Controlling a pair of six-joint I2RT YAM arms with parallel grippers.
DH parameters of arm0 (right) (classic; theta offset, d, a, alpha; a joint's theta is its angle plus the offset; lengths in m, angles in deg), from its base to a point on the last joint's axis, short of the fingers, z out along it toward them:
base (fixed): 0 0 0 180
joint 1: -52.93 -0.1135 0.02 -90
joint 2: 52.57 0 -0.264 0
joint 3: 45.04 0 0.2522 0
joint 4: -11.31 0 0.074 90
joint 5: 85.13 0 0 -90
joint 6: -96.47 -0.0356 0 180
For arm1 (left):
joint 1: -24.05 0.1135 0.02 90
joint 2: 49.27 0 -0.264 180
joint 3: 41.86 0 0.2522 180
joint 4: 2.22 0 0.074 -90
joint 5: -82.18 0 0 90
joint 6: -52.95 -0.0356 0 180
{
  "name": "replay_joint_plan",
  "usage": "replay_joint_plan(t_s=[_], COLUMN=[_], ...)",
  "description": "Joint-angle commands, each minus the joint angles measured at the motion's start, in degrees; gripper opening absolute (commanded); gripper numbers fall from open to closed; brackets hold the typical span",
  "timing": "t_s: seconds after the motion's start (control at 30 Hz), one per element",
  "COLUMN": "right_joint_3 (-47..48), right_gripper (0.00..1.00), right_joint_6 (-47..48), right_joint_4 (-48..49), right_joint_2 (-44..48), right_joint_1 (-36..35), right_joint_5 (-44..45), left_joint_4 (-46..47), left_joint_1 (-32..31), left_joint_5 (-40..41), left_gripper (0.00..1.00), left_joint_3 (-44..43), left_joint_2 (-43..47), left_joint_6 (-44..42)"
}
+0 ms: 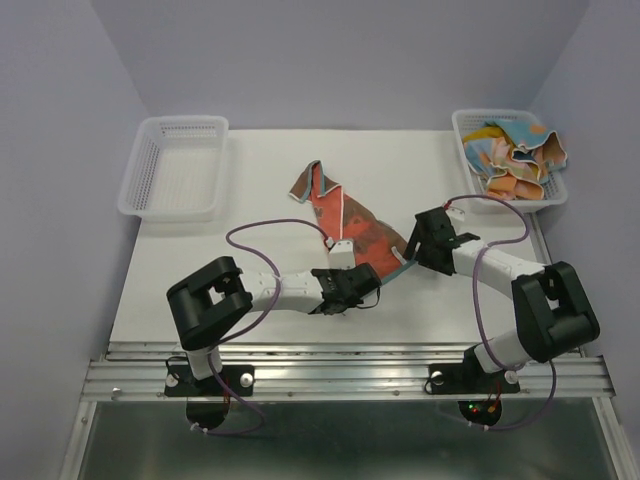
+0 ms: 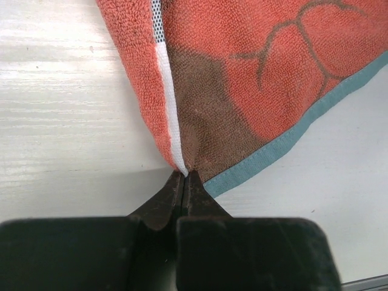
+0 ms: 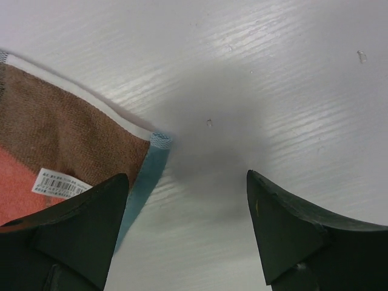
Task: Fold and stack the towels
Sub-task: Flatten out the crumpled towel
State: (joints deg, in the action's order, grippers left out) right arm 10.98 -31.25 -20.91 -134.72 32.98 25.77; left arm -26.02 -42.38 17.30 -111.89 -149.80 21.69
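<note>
You have a white tabletop [image 1: 200,280] under both arms. A white plastic mesh basket [image 1: 185,122] sits well beyond your left tool and off to its left. A second white mesh basket [image 1: 560,195] sits beyond your right tool and to its right, holding a crumpled heap of small cloth towels in orange, blue and pale patterns [image 1: 515,160].

Out on the tabletop, the orange-and-brown terry towel [image 1: 355,225] lies rumpled and stretched out. It runs away from both tools towards the far side, with its near end between them.

Your left tool [image 2: 185,176] has its fingers pressed together on the towel's near corner. They pinch the cloth right where a white seam strip [image 2: 170,103] meets the brown patch. From that grip the towel fans out ahead of the tool and to its right.

Your right tool [image 3: 187,176] stands with its jaws wide apart just above the tabletop, holding nothing. Another corner of the towel lies ahead and to the left of it. Its tip is just inside the gap, and the cloth runs beneath the left finger [image 3: 91,212].

A teal edging band [image 3: 145,176] runs along that corner, and a small white barcode label [image 3: 60,185] sits on the cloth right beside the left finger.
</note>
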Motion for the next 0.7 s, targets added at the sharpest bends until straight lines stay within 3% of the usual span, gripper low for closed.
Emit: replay_joint_plan(t_s=[0.0, 0.1, 0.27, 0.37, 0.5, 0.57, 0.6, 0.67], right_joint_3=[2.12, 3.09, 2.92, 2.48, 1.77, 0.90, 0.55, -0.25], right_gripper=[0.79, 0.67, 0.59, 0.48, 0.28, 0.15, 0.04, 0.01], right_joint_6=[0.63, 0.45, -0.52, -0.08, 0.45, 0.80, 0.80, 0.45], right_joint_4=[3.87, 3.96, 5.44, 7.12, 8.17, 8.70, 8.96, 9.40], right_joint_2=[-3.62, -7.40, -10.57, -11.98, -12.42, -11.55, -10.50, -8.65], right_joint_1=[0.17, 0.26, 0.17, 0.17, 0.17, 0.17, 0.17, 0.17], right_joint_5=[0.27, 0.98, 0.29, -2.44, -4.82, -6.39, -6.84, -7.11], left_joint_4=[-3.14, -3.23, -3.23, -3.14, -3.23, -3.32, -3.23, -3.67], left_joint_1=[-0.28, -0.28, -0.27, -0.27, -0.28, -0.36, -0.28, -0.27], left_joint_5=[0.10, 0.10, 0.71, 0.80, 0.80, 0.98, 1.24, 2.03], left_gripper=[0.00, 0.00, 0.00, 0.00, 0.00, 0.00, 0.00, 0.00], left_joint_3=[2.74, 2.83, 3.01, 2.57, 2.13, 2.04, 1.96, 2.13], left_joint_2=[-0.02, 0.25, 0.07, 0.07, -0.02, 0.33, 0.60, 1.04], left_joint_6=[-0.82, -0.73, -0.82, -0.91, -1.17, -1.26, -1.43, -1.44])
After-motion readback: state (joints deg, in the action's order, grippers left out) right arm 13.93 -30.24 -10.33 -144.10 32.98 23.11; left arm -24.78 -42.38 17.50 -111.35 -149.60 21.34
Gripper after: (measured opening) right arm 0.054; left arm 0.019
